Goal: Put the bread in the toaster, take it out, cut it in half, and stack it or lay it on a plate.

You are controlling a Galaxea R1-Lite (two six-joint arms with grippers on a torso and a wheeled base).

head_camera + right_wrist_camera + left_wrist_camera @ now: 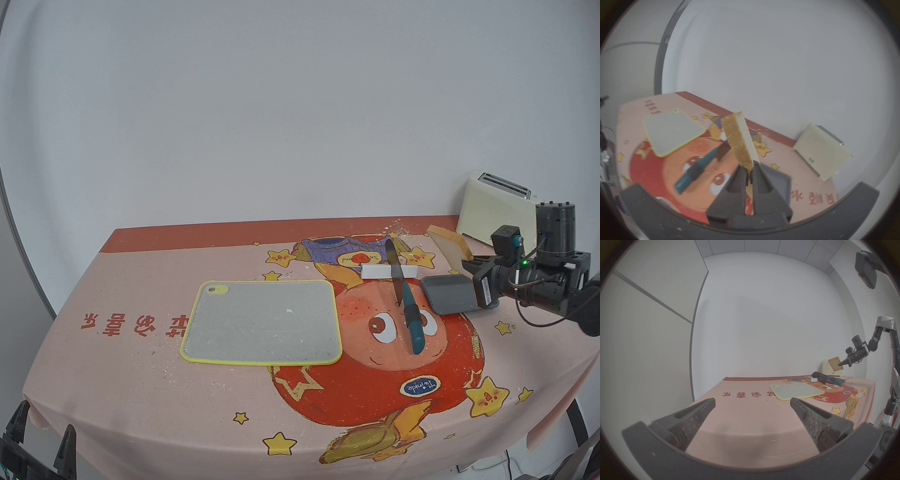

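My right gripper (pixel 470 262) is shut on a slice of bread (pixel 450 245), held in the air above the grey plate (pixel 451 294) at the right of the table. In the right wrist view the bread (pixel 739 141) stands up from between the closed fingers (pixel 737 182). The cream toaster (pixel 497 208) stands at the back right, a short way beyond the bread. A knife with a teal handle (pixel 407 301) lies left of the plate. My left gripper (pixel 753 415) hangs open just off the table's front left corner, with nothing in it.
A grey cutting board with a yellow-green rim (pixel 263 321) lies mid-table on the printed cloth. A small white card (pixel 387 271) lies under the knife blade. Crumbs dot the cloth near the back edge.
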